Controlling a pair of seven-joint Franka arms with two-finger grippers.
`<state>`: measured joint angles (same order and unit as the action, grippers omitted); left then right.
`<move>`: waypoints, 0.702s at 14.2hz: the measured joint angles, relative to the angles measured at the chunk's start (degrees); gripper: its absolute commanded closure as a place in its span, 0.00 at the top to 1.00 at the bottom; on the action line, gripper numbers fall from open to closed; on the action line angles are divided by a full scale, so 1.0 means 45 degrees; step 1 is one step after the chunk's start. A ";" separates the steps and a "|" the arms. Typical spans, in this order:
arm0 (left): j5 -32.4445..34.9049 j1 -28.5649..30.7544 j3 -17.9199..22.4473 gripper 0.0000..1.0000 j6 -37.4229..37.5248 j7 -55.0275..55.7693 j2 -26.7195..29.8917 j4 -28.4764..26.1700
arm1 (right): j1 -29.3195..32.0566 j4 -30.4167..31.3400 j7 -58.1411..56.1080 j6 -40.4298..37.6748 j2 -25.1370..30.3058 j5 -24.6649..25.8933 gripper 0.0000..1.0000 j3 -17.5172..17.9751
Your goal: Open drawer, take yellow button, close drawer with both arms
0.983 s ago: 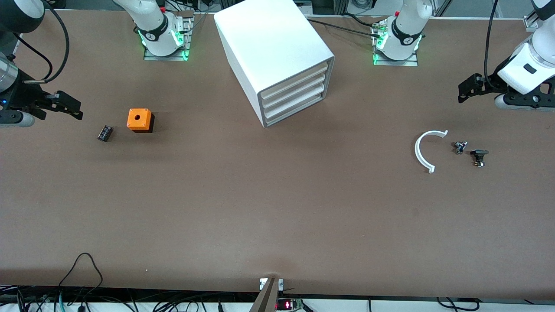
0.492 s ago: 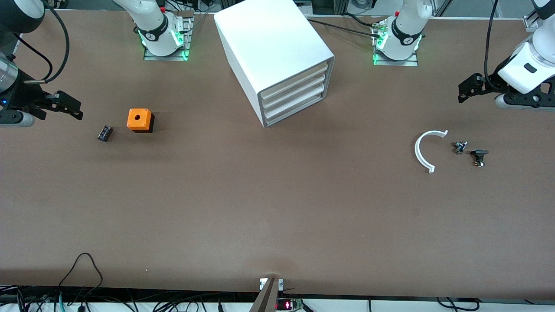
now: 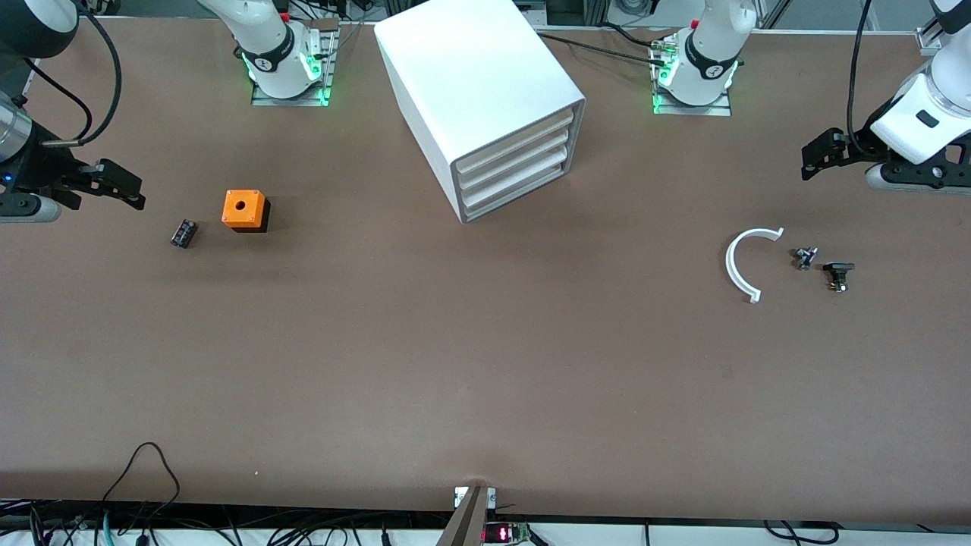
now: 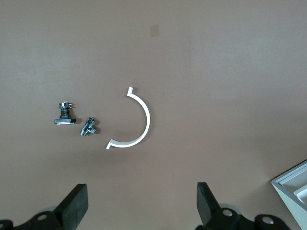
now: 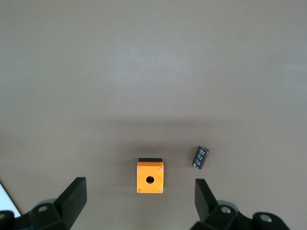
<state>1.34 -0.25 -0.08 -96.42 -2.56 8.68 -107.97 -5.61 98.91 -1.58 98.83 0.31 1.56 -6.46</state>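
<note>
The white grey-rimmed cabinet (image 3: pixel 485 91) stands at the middle of the table, near the arm bases. Its uppermost drawer (image 3: pixel 518 139) is shut flush with the lower fronts. A corner of the cabinet shows in the left wrist view (image 4: pixel 293 187). The button is hidden. My left gripper (image 3: pixel 812 161) hangs open and empty over the table at the left arm's end; it also shows in the left wrist view (image 4: pixel 141 207). My right gripper (image 3: pixel 125 189) hangs open and empty at the right arm's end; it also shows in the right wrist view (image 5: pixel 139 205).
An orange cube with a hole (image 3: pixel 243 209) (image 5: pixel 150 176) and a small black cylinder with white print lie near my right gripper. A white curved strip (image 3: pixel 737 265) (image 4: pixel 144 120) and two small metal parts (image 3: pixel 805 258) (image 3: pixel 838 274) lie near my left gripper.
</note>
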 measured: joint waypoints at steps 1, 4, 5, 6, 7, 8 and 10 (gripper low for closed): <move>-0.0001 0.0000 0.0001 1.00 0.0000 0.0000 0.0000 0.0002 | 0.0000 0.0000 0.0000 0.0000 0.0000 0.0000 1.00 0.0000; -0.0029 0.0013 0.0078 1.00 0.0000 -0.0001 -0.0019 0.0003 | -0.0003 0.0000 -0.0001 0.0006 -0.0001 0.0000 1.00 0.0013; -0.0031 0.0012 0.0090 1.00 0.0001 -0.0010 -0.0047 0.0002 | -0.0007 -0.0001 -0.0001 0.0009 0.0000 0.0001 1.00 0.0029; -0.0032 -0.0005 0.0088 1.00 0.0016 -0.0017 -0.0111 0.0000 | -0.0013 -0.0003 -0.0002 0.0009 -0.0001 0.0001 1.00 0.0046; -0.0032 -0.0025 0.0080 1.00 0.0033 -0.0023 -0.0246 -0.0002 | -0.0018 -0.0004 -0.0002 0.0008 0.0000 0.0001 1.00 0.0056; -0.0033 -0.0045 0.0062 1.00 0.0033 -0.0025 -0.0435 -0.0002 | -0.0023 -0.0006 -0.0003 0.0008 -0.0001 0.0001 1.00 0.0061; -0.0034 -0.0079 0.0032 1.00 0.0033 -0.0037 -0.0758 -0.0002 | -0.0025 -0.0009 -0.0003 0.0009 0.0000 0.0002 1.00 0.0061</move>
<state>1.18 -0.61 0.06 -96.27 -2.73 5.27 -107.98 -5.72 98.87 -1.59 98.86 0.31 1.57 -6.19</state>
